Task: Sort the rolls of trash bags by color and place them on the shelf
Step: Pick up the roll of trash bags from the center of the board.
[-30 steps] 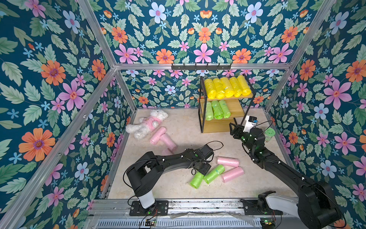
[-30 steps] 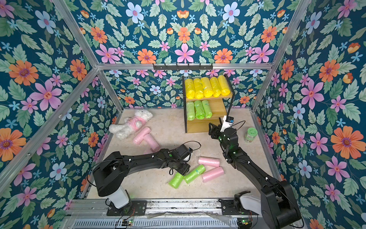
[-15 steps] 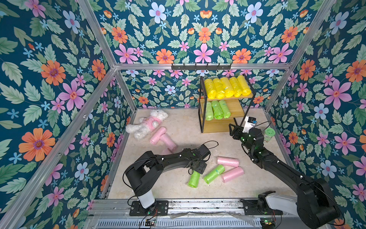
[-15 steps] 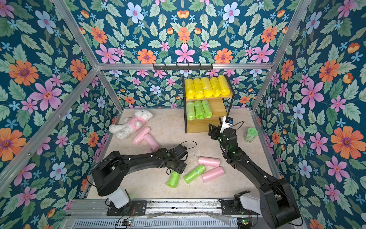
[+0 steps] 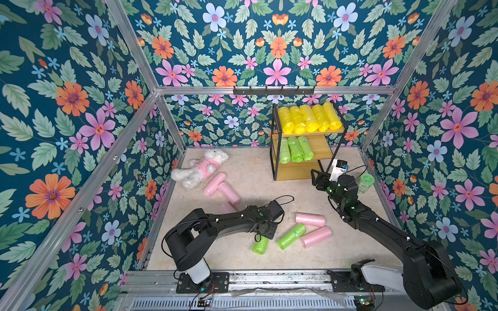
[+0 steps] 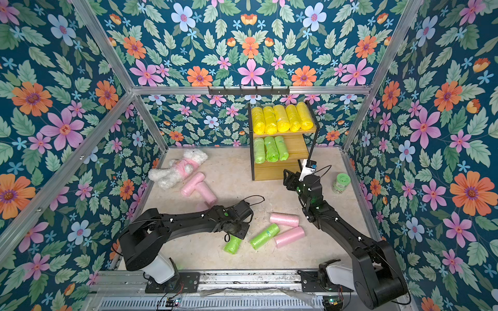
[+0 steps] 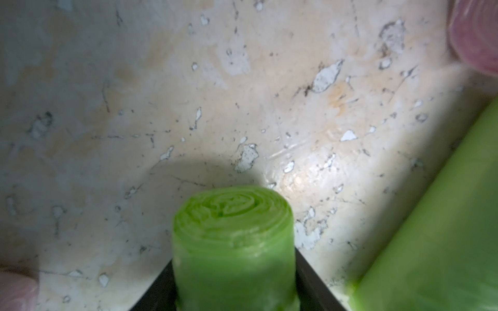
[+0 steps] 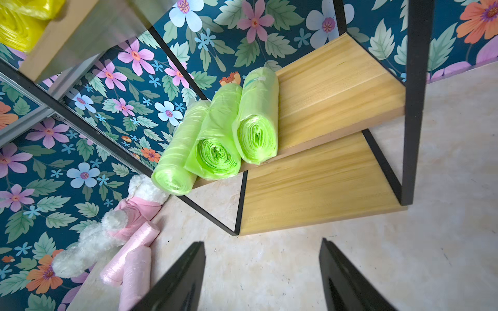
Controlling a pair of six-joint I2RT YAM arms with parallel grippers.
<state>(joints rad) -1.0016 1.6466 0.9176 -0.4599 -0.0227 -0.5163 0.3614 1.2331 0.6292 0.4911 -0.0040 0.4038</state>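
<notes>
Left end effector (image 7: 233,259) is pinched on a light green crinkly plastic roll of trash bags (image 7: 231,226), down near the surface's (image 5: 250,172) front edge. Right end effector (image 8: 261,242) hangs wide open and empty, facing the black-framed wooden shelf (image 8: 336,80).

The left gripper (image 7: 234,282), earlier beside the near green roll (image 7: 233,229), now snug around it (roll slightly shifted).

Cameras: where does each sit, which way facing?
Top views: high in front, looking down and back at shelf and floor; left arm, right arm show.
Left wrist: behind the left end effector, facing a green roll between its fingers.
Right wrist: behind the open right end effector, facing the shelf.
Shared: right wrist and top views both show three green rolls, middle tier.
</notes>
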